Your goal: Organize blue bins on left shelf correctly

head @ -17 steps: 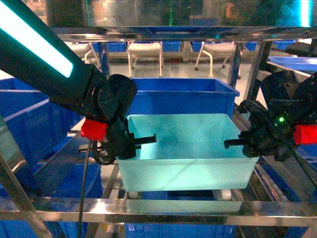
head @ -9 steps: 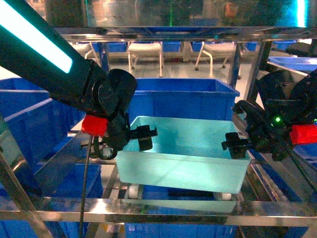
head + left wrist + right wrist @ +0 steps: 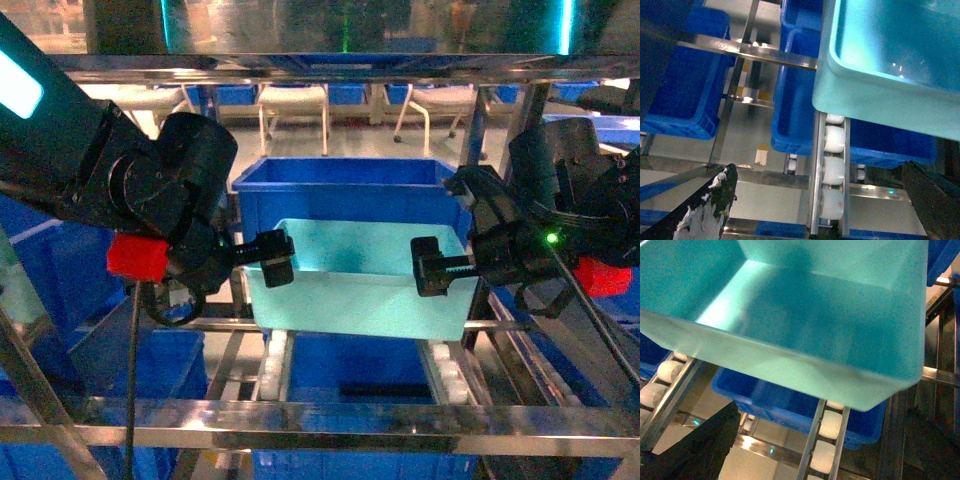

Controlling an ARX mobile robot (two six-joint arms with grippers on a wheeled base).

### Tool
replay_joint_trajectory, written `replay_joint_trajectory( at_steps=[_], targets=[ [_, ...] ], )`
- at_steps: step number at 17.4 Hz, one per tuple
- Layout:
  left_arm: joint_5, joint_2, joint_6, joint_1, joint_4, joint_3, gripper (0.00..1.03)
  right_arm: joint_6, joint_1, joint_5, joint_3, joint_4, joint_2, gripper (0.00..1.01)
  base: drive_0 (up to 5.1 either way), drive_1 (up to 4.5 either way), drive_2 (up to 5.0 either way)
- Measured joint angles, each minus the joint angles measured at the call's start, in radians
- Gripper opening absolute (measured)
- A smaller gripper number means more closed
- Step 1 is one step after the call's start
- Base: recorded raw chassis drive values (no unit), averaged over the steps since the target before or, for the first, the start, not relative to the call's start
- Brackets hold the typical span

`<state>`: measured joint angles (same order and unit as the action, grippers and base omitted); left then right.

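- Head view shows the light turquoise bin point(image 3: 355, 285) sitting on the roller tracks of the left shelf point(image 3: 330, 425), with a royal-blue crate point(image 3: 350, 190) just behind it.
- The left gripper point(image 3: 272, 258) is at the bin's left rim and the right gripper point(image 3: 432, 266) is at its right rim.
- Each one seems to touch the rim, but they do not pinch it, and they are wide open.
- To do this step well, I think both arms should push at the same speed, so the bin stays straight on the white rollers point(image 3: 832, 170).
- Going slow would help, so it meets the royal-blue crate softly.
- One risk: if one side goes faster, the bin could turn and catch on a rail.
- The rollers look smooth and easy to slide on, and the steel is shiny.
- More blue crates point(image 3: 687, 75) sit on the racks lower down and at the sides.
- Far back in the room there are white chairs point(image 3: 292, 105) on a pale floor.
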<state>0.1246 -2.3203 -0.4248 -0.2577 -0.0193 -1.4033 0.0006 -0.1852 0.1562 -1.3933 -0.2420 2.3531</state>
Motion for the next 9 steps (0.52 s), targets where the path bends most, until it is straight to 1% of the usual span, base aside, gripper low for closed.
replay_joint_trajectory(
  at_steps=[2,3,6,7,9],
  targets=[
    [0.000,0.014,-0.014,-0.001,-0.008,0.036,0.98,0.008,0.003,0.011,0.034,-0.016,-0.013,0.98,0.0,0.00,0.0],
    [0.000,0.032,-0.021,-0.003,-0.009,0.052,0.98,0.012,0.003,0.009,0.056,-0.006,-0.032,0.98,0.0,0.00,0.0],
    [0.000,0.092,-0.043,-0.023,0.007,0.124,0.98,0.031,0.012,0.010,0.148,-0.016,-0.094,0.98,0.0,0.00,0.0],
    [0.000,0.105,-0.047,-0.025,-0.010,0.149,0.98,0.040,0.016,0.010,0.166,-0.018,-0.105,0.98,0.0,0.00,0.0],
    [-0.001,0.106,-0.050,-0.030,-0.007,0.153,0.98,0.052,0.016,0.010,0.167,-0.018,-0.106,0.98,0.0,0.00,0.0]
  ],
)
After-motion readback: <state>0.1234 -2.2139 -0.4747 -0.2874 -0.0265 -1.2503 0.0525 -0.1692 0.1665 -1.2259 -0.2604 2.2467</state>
